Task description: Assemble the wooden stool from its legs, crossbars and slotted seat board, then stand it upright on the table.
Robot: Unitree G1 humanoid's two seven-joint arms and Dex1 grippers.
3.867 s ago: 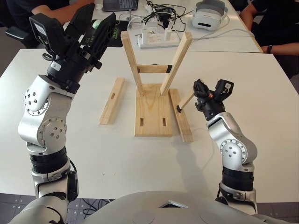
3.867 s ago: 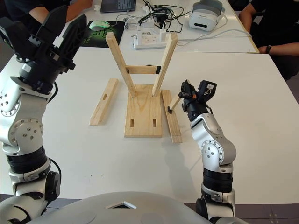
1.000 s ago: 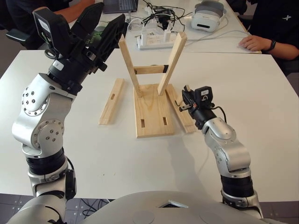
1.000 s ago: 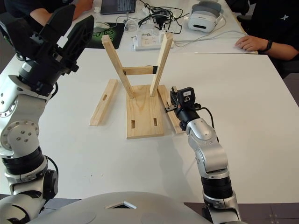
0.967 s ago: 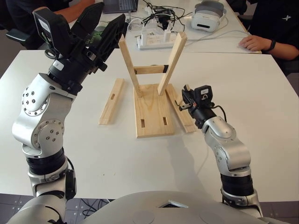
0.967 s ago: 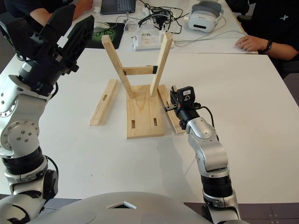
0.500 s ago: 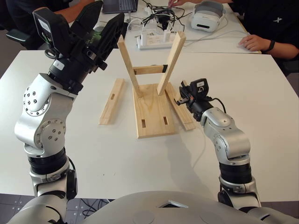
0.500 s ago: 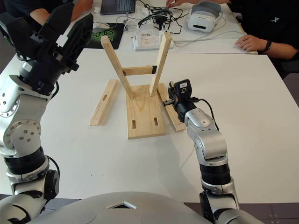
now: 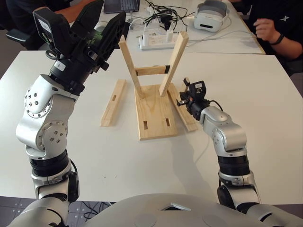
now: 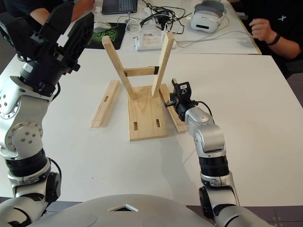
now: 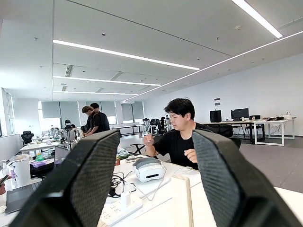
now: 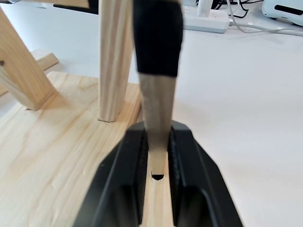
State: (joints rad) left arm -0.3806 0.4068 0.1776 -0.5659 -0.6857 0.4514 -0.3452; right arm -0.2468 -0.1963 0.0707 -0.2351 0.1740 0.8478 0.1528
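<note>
Right gripper (image 12: 158, 136) clamped on crossbar (image 12: 158, 106), just beside seat board (image 9: 154, 116) at worktop (image 9: 265, 94) centre, left gripper (image 11: 156, 156) spread open, raised over left side.

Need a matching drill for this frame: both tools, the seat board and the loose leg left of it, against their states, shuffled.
Things:
1. left tool
2. right tool
3. seat board
4. loose leg left of the board

States:
A. lies flat on the table, nothing touching it
B. shut on a black-tipped crossbar
C. open, raised above the table
D. flat on the table, with two upright legs standing on it

Pairs: 1-C, 2-B, 3-D, 4-A
</note>
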